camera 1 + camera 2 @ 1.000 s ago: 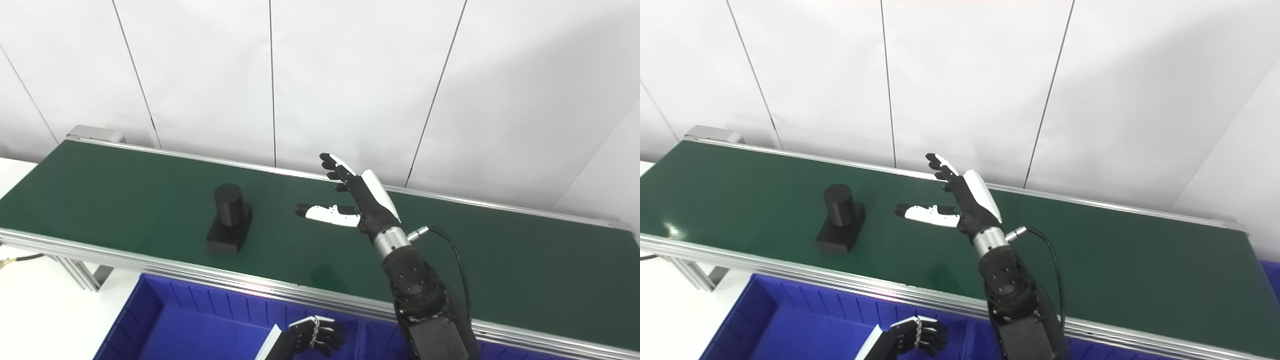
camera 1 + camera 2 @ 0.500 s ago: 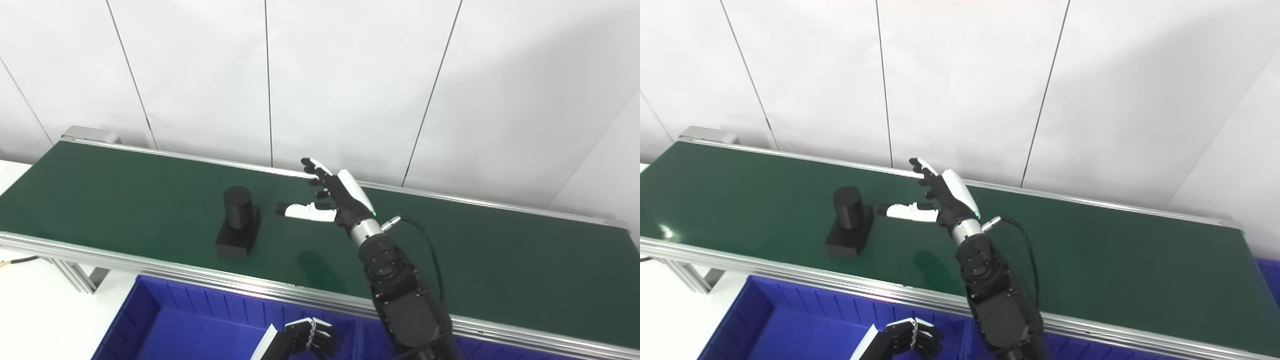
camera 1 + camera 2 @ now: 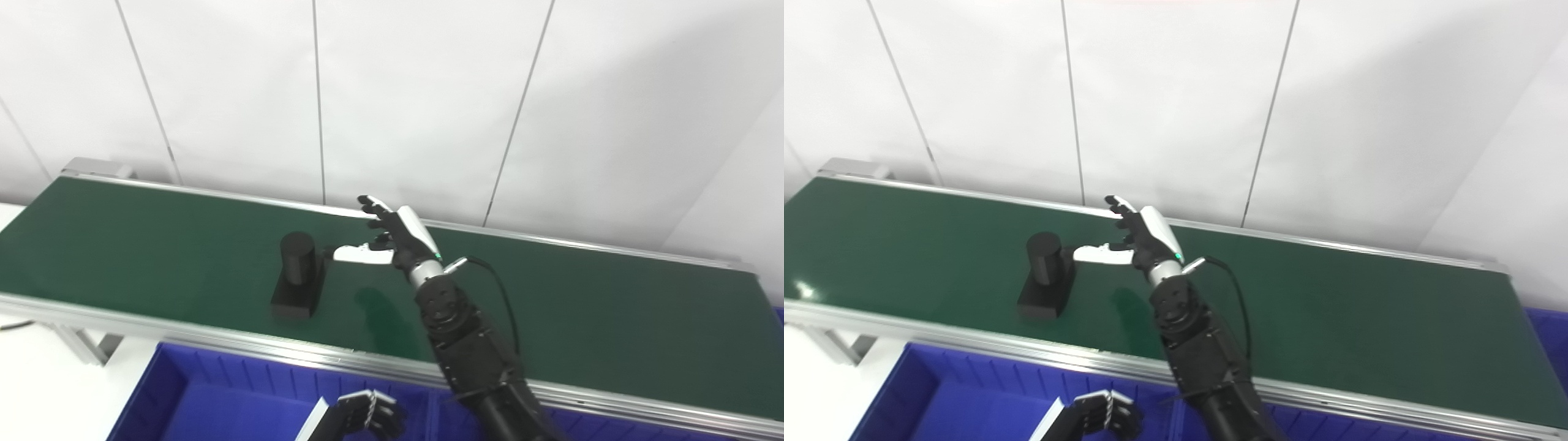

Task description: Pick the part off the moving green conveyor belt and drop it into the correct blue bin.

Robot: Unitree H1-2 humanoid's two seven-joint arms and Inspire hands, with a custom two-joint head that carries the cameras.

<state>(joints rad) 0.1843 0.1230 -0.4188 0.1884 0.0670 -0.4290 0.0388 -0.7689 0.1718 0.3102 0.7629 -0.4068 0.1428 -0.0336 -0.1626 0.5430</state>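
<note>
A black part (image 3: 297,277), a short cylinder standing on a rectangular base, rides on the green conveyor belt (image 3: 153,245) left of centre. My right hand (image 3: 392,237) hovers open just to its right, fingers spread upward and the white thumb stretched toward the cylinder, its tip almost at the part (image 3: 1046,275). Nothing is held in it (image 3: 1138,240). My left hand (image 3: 366,414) sits low at the bottom edge over the blue bin (image 3: 202,398), fingers curled shut with nothing seen inside them.
The belt's aluminium front rail (image 3: 184,334) runs between the belt and the blue bin. A second blue bin shows only as a corner at the far right (image 3: 1546,331). White wall panels stand behind the belt.
The part has travelled rightward along the belt. My right hand has reached further left and away from me, closing the gap until the thumb nearly meets the cylinder. The view has shifted slightly.
</note>
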